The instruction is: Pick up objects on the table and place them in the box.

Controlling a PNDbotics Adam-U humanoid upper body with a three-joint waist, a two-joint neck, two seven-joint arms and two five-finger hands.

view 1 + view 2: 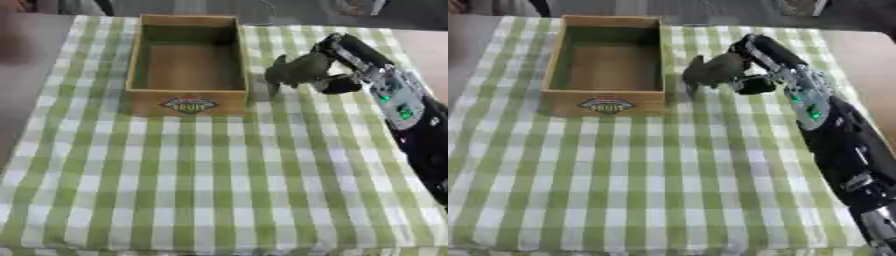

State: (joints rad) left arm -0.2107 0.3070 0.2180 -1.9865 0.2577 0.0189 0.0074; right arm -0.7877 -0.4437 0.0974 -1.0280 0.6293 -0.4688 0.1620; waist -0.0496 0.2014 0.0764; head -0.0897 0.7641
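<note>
Box (187,99) and right hand (750,67) sit side by side in the upper half of the frame, and that gap is what the next move turns on. The hand's fingers are curled round a dark olive object (296,70), which hangs just right of the box's right wall (242,60), close to it but seemingly not touching; what the object is I cannot make out. The box lies to the left of the hand, its long axis running up the frame away from the robot, its open top showing a bare wooden floor. That right wall is probably the only thing in the way: the object must clear its rim before release. No other loose objects show on the green checked cloth (210,180). Only the right arm (833,130) is in view, entering from the lower right.
</note>
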